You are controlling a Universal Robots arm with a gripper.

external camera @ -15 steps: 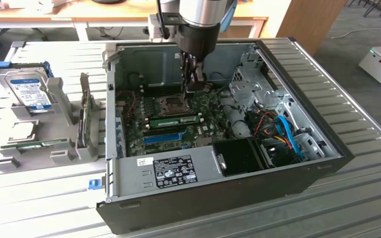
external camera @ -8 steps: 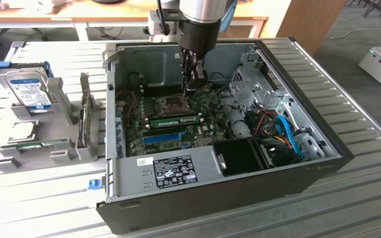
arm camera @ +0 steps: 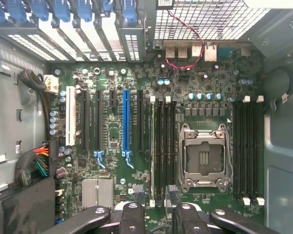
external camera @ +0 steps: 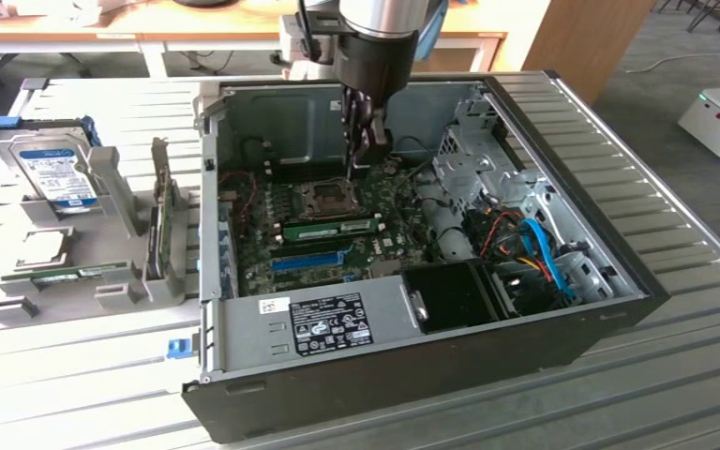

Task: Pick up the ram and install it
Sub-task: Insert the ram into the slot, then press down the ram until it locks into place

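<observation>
The ram (external camera: 330, 227), a thin green stick, stands on edge in a memory slot of the motherboard (external camera: 385, 202), just beside the CPU socket (external camera: 330, 199). In the wrist view the ram (arm camera: 152, 146) is seen edge-on as a pale line between white clips, next to black empty slots. My gripper (external camera: 360, 161) hangs inside the open computer case, a little above the board and beyond the socket. The gripper (arm camera: 155, 196) is open with nothing between its dark fingertips (arm camera: 137, 191), which straddle the end of the ram's slot.
The black case (external camera: 585, 328) lies open on a ribbed metal table. Cables (external camera: 542, 253) and a drive cage fill its right side in the exterior view. On the exterior view's left, grey holders carry a hard drive (external camera: 57, 169) and another green stick (external camera: 79, 274). A blue slot (arm camera: 126, 122) lies beside the memory slots.
</observation>
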